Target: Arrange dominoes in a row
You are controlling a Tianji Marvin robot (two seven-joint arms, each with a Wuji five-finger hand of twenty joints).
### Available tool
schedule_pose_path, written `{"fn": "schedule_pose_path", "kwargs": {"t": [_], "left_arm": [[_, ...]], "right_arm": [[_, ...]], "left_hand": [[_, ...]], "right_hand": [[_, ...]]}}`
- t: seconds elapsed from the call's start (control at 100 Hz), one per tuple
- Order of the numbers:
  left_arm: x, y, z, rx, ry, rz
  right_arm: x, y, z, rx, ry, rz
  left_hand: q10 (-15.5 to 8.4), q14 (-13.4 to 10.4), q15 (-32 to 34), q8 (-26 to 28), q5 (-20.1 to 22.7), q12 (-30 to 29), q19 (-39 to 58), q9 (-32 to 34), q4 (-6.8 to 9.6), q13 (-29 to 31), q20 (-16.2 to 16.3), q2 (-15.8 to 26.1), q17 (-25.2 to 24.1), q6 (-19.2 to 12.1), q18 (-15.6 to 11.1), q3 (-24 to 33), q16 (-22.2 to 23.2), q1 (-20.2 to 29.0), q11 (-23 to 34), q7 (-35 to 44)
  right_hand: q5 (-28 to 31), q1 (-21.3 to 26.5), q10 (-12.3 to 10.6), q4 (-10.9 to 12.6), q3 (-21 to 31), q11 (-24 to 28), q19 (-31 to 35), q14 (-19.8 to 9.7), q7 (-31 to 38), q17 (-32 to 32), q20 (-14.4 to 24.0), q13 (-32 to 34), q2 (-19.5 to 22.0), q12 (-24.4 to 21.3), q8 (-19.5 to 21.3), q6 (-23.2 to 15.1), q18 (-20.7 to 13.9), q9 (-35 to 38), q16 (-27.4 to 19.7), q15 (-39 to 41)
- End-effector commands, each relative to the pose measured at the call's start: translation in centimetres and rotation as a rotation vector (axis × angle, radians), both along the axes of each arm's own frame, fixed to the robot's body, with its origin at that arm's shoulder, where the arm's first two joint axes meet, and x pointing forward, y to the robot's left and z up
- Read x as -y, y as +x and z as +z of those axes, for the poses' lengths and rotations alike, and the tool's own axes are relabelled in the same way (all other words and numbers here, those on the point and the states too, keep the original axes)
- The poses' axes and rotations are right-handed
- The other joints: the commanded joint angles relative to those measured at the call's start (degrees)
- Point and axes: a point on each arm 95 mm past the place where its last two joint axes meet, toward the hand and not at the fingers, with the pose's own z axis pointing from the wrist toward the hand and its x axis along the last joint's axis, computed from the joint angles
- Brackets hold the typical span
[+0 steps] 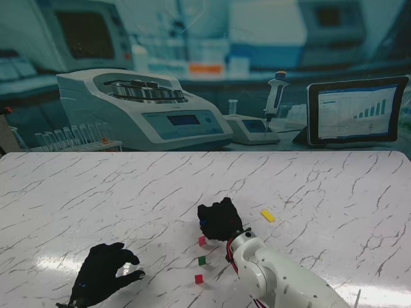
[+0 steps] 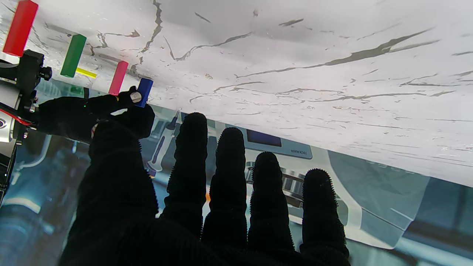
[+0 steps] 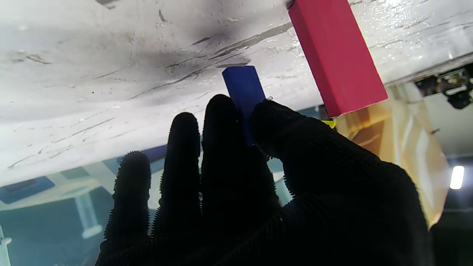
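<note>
Three dominoes stand upright in a line running away from me: red (image 1: 198, 278) nearest, green (image 1: 201, 260), then pink (image 1: 201, 240). The left wrist view shows the same red (image 2: 20, 27), green (image 2: 73, 55) and pink (image 2: 118, 77) pieces. My right hand (image 1: 220, 219) is just beyond the pink one, thumb and fingers pinched on a blue domino (image 3: 244, 87) held upright with its end at the table. That blue domino (image 2: 144, 92) stands in line past the pink domino (image 3: 336, 55). A yellow domino (image 1: 268, 215) lies flat to the right. My left hand (image 1: 103, 273) hovers open, holding nothing.
White marble table (image 1: 334, 192) all around. At the back stands a printed lab backdrop (image 1: 148, 109). My right forearm (image 1: 276, 276) reaches in from the lower right, close beside the domino line.
</note>
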Motion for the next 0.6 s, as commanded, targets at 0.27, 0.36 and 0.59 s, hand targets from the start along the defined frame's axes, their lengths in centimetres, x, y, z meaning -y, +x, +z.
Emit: {"fn": "schedule_pose_path", "kwargs": {"t": [0.27, 0.36, 0.59], "left_arm": [[0.30, -0.39, -0.21, -0.017, -0.019, -0.015], [0.29, -0.38, -0.21, -0.017, -0.020, -0.014], [0.25, -0.41, -0.21, -0.016, -0.019, -0.013]], "right_arm": [[-0.41, -0.44, -0.20, -0.023, 0.012, 0.009], [-0.38, -0.39, -0.16, -0.026, 0.009, 0.011], [-0.20, -0.30, -0.10, -0.036, 0.001, 0.015]], "left_hand": [[-0.9, -1.6, 0.5, 0.5, 0.4, 0.9, 1.9, 0.4, -0.35, 0.9, 0.7, 0.5, -0.1, -1.8, -1.3, -0.7, 0.9, 0.6, 0.8, 0.8], [-0.9, -1.6, 0.5, 0.5, 0.5, 0.9, 1.8, 0.4, -0.34, 0.9, 0.7, 0.4, -0.1, -1.7, -1.4, -0.7, 0.9, 0.7, 0.8, 0.9], [-1.0, -1.7, 0.5, 0.5, 0.5, 0.9, 1.9, 0.4, -0.34, 1.0, 0.7, 0.5, -0.1, -1.8, -1.4, -0.7, 0.9, 0.8, 0.8, 1.0]], "right_hand": [[-1.2, 2.5, 0.4, -3.1, -2.7, -1.4, -0.7, -0.9, -0.5, -1.3, -0.7, -1.9, 2.7, -0.5, -0.9, -0.8, 0.0, 0.2, -0.6, -0.6], [-1.2, 2.7, 0.6, -3.4, -3.3, -1.9, -0.9, -0.7, -1.3, -1.4, -0.7, -2.3, 2.7, -0.7, -1.2, -1.1, 0.1, 0.0, -0.6, -0.8], [-2.3, 2.9, 1.3, -3.5, -3.5, -3.4, -1.4, -0.2, -3.3, -1.7, -1.0, -3.6, 1.8, -0.9, -1.4, -0.7, 0.4, -1.1, -0.8, -1.4]]}}
